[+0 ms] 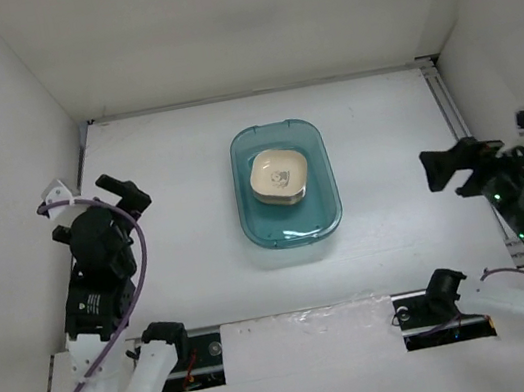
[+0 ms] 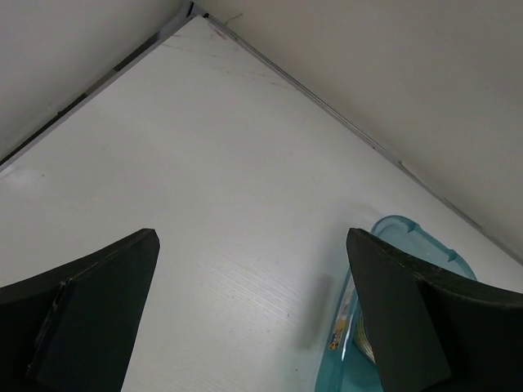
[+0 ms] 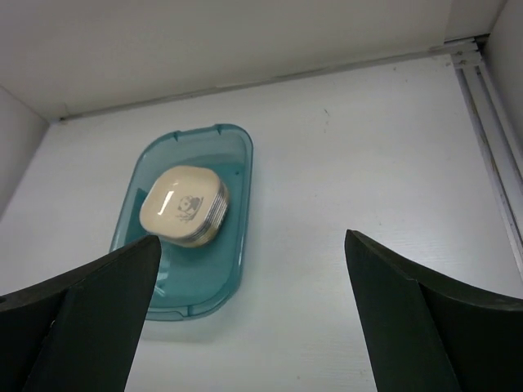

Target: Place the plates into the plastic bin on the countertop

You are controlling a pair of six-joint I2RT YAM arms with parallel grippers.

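White countertop [image 1: 175,221] | translucent teal bin [image 1: 292,223] | stacked plates [image 1: 279,175] inside, cream on top

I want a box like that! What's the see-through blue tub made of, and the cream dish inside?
The translucent teal rounded-rectangle tub looks like glossy plastic: the white surface shows through. The cream rounded-square dish on top seems smooth plastic, given its glint.
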